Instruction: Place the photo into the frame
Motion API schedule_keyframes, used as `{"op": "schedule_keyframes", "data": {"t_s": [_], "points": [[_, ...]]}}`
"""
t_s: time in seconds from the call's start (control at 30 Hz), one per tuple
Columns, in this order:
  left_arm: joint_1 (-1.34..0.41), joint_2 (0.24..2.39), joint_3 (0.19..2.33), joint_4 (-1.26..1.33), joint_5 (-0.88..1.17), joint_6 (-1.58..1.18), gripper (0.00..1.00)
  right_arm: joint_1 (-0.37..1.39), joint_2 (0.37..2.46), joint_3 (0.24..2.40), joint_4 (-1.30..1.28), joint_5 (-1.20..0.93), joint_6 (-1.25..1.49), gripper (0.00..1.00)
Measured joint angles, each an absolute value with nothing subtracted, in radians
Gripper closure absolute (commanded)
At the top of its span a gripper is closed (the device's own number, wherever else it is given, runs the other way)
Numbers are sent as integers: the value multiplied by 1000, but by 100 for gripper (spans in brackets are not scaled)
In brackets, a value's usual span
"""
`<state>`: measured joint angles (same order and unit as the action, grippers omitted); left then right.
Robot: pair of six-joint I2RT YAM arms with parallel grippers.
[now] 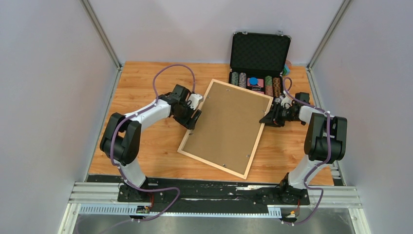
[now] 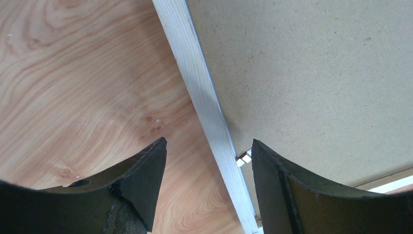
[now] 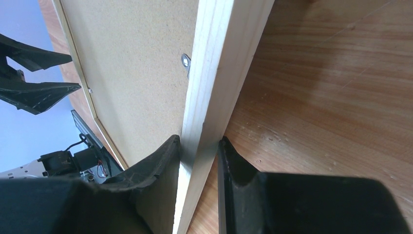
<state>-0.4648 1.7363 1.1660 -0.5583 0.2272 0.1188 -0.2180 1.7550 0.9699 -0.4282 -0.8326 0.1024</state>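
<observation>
The frame (image 1: 210, 165) lies back-side up on the table, skewed. Its brown backing board (image 1: 226, 124) fills it. The photo is hidden. My left gripper (image 1: 195, 117) is open and straddles the frame's left rail (image 2: 197, 73), one finger over the table, the other over the board (image 2: 302, 73); the jaws (image 2: 208, 142) hold nothing. My right gripper (image 1: 265, 118) is shut on the frame's right rail (image 3: 219, 58), a finger on each side (image 3: 199, 140). A small metal tab (image 3: 185, 61) sits on the board (image 3: 131, 63) by that rail.
An open black chip case (image 1: 260, 53) with rows of chips stands just behind the frame's far right corner. Grey walls enclose the table on the left, back and right. A black strip (image 1: 214, 187) runs along the near edge.
</observation>
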Motion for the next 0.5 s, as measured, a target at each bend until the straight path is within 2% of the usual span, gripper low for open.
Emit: {"op": "schedule_keyframes", "data": {"t_s": [0.5], "points": [[-456,1635,1145,-583,279,176,26,-220,1743,970,-428,-839,103,100]]}}
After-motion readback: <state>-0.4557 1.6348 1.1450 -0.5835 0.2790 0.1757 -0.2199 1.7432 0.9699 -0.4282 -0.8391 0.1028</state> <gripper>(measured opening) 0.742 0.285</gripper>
